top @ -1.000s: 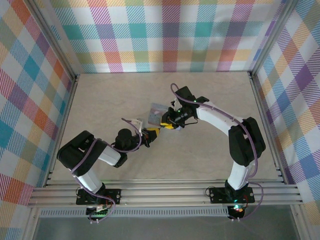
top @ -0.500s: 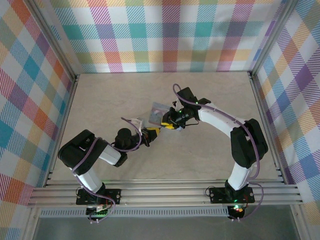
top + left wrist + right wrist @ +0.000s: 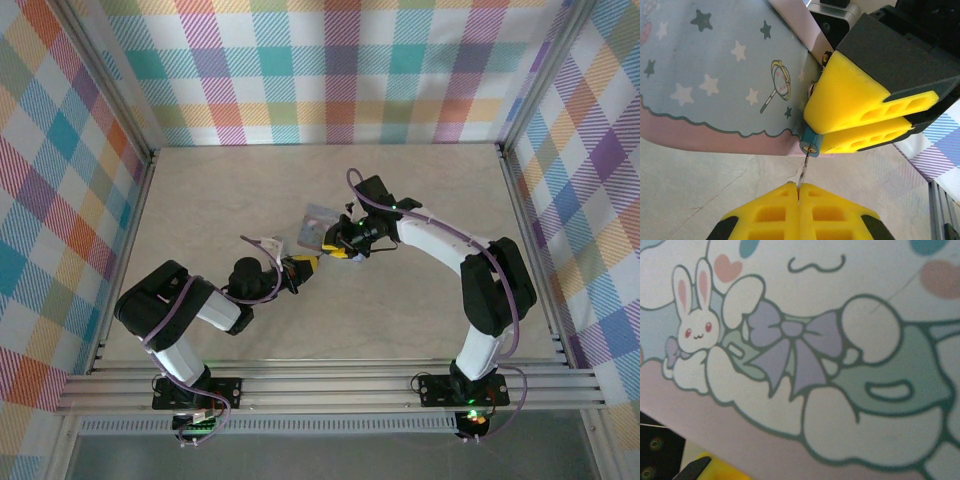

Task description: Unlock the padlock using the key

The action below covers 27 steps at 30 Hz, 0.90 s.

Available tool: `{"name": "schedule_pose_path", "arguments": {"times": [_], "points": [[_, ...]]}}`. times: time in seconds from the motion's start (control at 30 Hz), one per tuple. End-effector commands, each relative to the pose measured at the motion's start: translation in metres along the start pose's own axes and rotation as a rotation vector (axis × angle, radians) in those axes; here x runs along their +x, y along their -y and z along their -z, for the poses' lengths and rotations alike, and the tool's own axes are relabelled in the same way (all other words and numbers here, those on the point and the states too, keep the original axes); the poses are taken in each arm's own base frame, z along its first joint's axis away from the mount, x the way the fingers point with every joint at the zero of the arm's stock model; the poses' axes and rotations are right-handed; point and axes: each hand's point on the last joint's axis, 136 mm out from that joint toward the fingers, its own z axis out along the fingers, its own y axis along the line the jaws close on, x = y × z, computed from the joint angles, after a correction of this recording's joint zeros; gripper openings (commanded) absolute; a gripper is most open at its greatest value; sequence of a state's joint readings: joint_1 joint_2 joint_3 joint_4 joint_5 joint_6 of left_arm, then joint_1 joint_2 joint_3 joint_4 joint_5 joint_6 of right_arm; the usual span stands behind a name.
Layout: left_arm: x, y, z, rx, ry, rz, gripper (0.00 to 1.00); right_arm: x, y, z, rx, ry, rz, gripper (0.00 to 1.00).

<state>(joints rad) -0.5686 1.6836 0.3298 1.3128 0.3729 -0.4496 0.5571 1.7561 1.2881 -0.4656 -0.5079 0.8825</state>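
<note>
The left pincer (image 3: 799,188) pinches the thin, stiff, probably slippery key (image 3: 803,170) by its head; the right pincer (image 3: 816,134) clamps the tiny padlock (image 3: 809,144).

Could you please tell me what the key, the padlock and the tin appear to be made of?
The key: thin bare grey metal, by its dull glint. The padlock: blue-coated body, probably metal, with a brassy ring around the keyhole. The tin: seemingly thin sheet metal with a smooth printed finish of stars; plastic cannot be ruled out.
</note>
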Motion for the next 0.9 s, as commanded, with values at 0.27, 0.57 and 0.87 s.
{"name": "schedule_pose_path", "arguments": {"times": [0.27,0.57,0.87], "points": [[-0.021,0.013,-0.001,0.059,0.055,-0.012,0.0,0.002,-0.018,0.012,-0.087,0.0,0.019,0.0],[-0.019,0.015,-0.001,0.076,0.044,-0.001,0.0,0.0,-0.02,0.014,-0.089,0.012,0.02,0.0],[-0.022,0.015,-0.001,0.072,0.053,0.006,0.0,0.003,-0.024,0.016,-0.111,0.004,0.023,0.0]]}}
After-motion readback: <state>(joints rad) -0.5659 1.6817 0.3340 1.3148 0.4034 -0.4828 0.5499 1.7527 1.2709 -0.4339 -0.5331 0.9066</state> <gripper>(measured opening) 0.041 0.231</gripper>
